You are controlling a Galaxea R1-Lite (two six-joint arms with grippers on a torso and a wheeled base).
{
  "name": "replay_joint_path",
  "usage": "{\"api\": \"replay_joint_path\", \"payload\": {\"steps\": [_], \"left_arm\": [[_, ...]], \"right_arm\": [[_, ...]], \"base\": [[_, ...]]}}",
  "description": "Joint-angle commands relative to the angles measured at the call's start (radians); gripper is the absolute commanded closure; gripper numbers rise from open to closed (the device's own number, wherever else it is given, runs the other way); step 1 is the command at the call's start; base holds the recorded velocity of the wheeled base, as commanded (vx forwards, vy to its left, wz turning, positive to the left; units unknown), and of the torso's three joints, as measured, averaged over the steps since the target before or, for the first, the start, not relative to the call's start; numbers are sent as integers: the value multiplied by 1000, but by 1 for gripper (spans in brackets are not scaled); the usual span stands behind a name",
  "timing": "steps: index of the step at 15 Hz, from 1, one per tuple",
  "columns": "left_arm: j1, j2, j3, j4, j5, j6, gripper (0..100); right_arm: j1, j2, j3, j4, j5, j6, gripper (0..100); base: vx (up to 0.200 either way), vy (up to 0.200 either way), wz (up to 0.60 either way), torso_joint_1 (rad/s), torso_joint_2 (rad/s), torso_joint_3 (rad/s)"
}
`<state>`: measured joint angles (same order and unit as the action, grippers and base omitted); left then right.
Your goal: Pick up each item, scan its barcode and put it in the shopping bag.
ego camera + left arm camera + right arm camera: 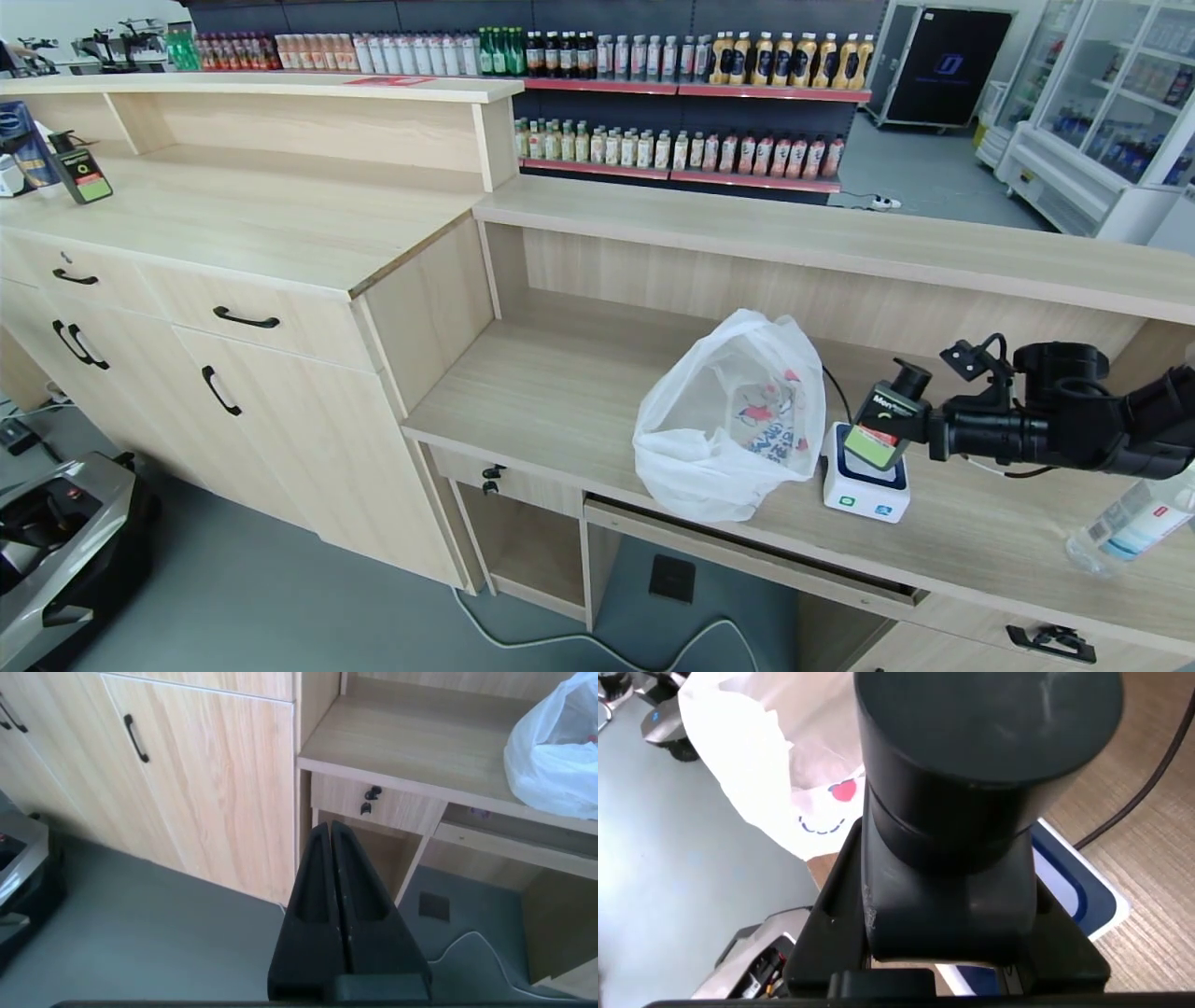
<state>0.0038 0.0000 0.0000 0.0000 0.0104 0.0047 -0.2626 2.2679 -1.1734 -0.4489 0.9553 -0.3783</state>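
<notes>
The right gripper's (pixel 922 432) fingers grip one dark bottle (pixel 885 420) just above one white scanner (pixel 864 495). Left of the scanner on the desk (pixel 579 392) stands one shopping bag (pixel 733 420). One clear bottle (pixel 1130 523) lies far right. The left gripper's (pixel 330 838) fingers are closed on nothing.

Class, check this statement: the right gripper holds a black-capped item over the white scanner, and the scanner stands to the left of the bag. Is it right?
One point is wrong: the scanner stands to the right of the bag, not the left, as the head view shows. The right gripper does hold the black-capped item over it.
</notes>
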Motion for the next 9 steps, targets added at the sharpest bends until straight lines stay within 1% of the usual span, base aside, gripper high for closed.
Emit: {"api": "replay_joint_path", "payload": {"steps": [1, 8, 9], "left_arm": [[1, 0, 0, 0, 0, 0, 100], [1, 0, 0, 0, 0, 1, 100], [1, 0, 0, 0, 0, 0, 100]], "right_arm": [[2, 16, -5, -1, 0, -1, 100], [2, 13, 0, 1, -4, -2, 100], [2, 13, 5, 1, -27, -4, 100]], "base": [[0, 0, 0, 0, 0, 0], [0, 0, 0, 0, 0, 0], [0, 0, 0, 0, 0, 0]]}}
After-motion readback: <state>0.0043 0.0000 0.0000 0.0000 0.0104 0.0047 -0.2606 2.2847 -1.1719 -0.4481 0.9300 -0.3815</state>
